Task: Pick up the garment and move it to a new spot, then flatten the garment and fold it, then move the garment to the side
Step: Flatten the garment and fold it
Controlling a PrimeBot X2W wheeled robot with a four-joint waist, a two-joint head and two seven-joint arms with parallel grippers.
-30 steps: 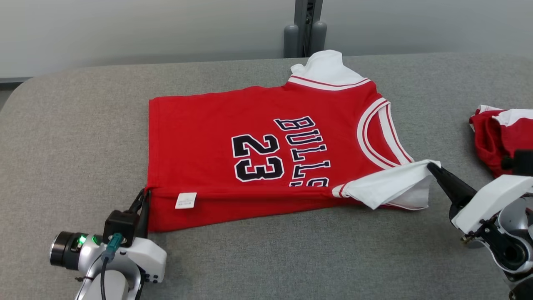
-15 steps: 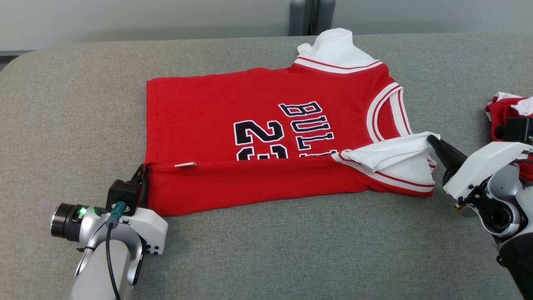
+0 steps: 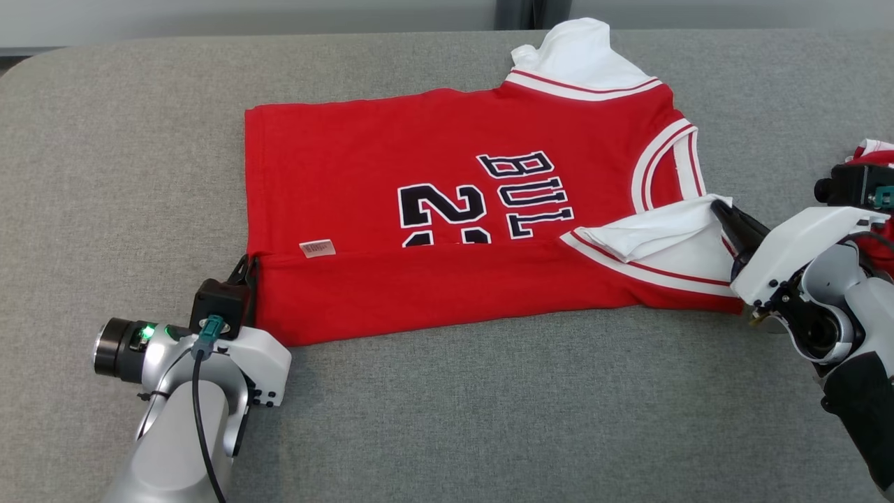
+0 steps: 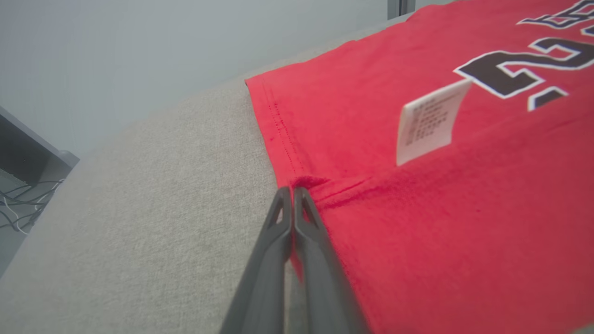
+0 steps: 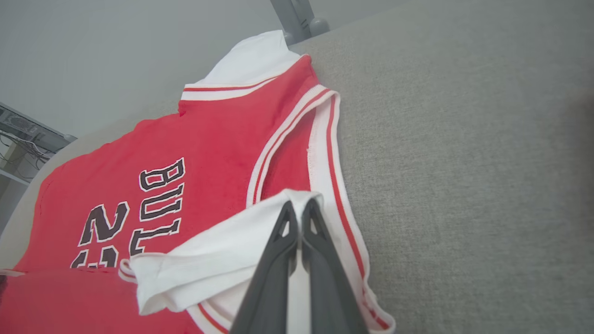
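Observation:
The garment (image 3: 419,175) is a red jersey with white sleeves and black lettering, lying on the grey table (image 3: 489,419). Its near edge is folded over onto the front, covering the lower half of the number. My left gripper (image 3: 248,264) is shut on the folded hem corner at the garment's left end; the left wrist view has its tips (image 4: 292,190) pinching red cloth (image 4: 417,208) beside a white care label (image 4: 429,120). My right gripper (image 3: 718,207) is shut on the white sleeve at the right end, as its tips (image 5: 299,204) show against the jersey (image 5: 209,153).
Another red and white garment (image 3: 869,150) lies at the table's right edge, behind my right wrist. A grey post (image 5: 292,16) stands beyond the far edge of the table. Bare grey cloth stretches in front of and to the left of the jersey.
Both grippers have carried the near edge farther over the jersey, so the fold now hides half the number. The head camera has tilted down, shifting the whole picture.

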